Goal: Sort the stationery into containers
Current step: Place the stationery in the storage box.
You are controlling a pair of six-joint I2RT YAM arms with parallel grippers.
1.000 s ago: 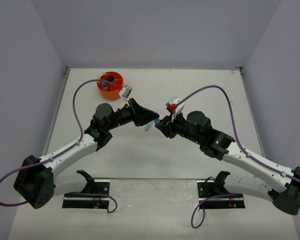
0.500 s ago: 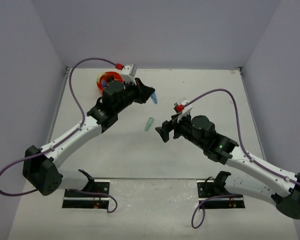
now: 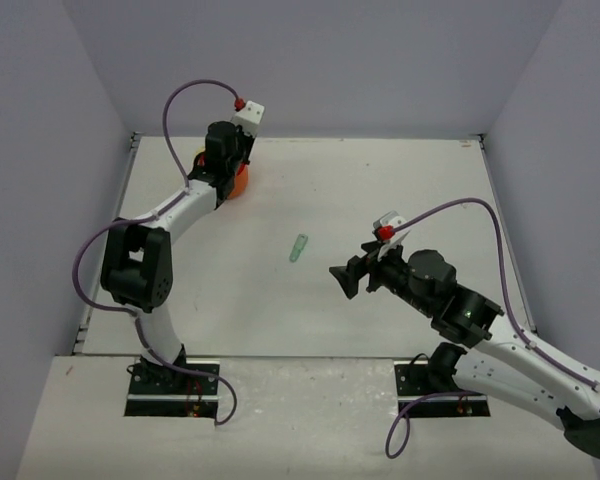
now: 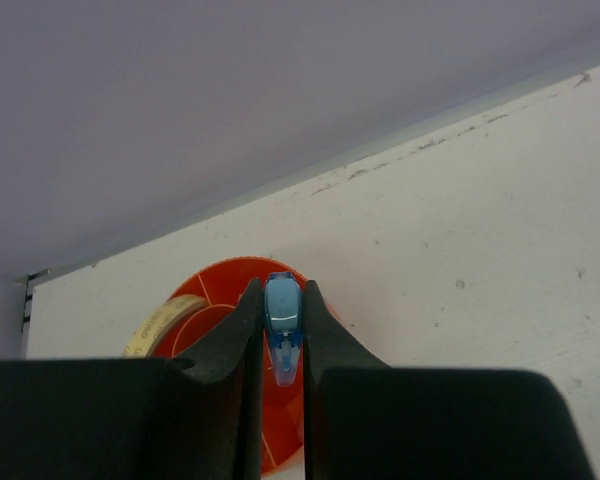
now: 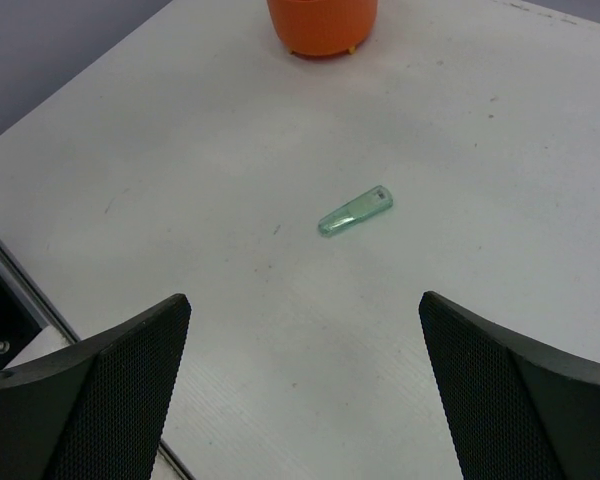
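Observation:
My left gripper [image 4: 282, 292] is shut on a small blue piece [image 4: 283, 318], which stands upright between the fingers above the round orange organiser [image 4: 215, 300]. A beige band [image 4: 160, 322] rests in the organiser's left side. From above, the left gripper [image 3: 224, 170] covers most of the organiser [image 3: 238, 182] at the back left. A mint piece [image 3: 298, 248] lies alone mid-table. My right gripper [image 3: 345, 278] hovers open to the right of it and a little nearer. In the right wrist view the mint piece [image 5: 355, 212] lies ahead of the wide-open, empty right gripper [image 5: 305, 296], with the organiser [image 5: 322, 25] beyond.
Grey walls close the table in at the back and on both sides. The left arm stands folded upright along the left edge, its purple cable [image 3: 195, 90] looping over it. Two black mounts [image 3: 175, 375] sit on the near ledge.
The left arm has carried the blue piece from mid-table to the back left, over the organiser. The right gripper has opened wide and drawn back to the near right, away from the mint piece.

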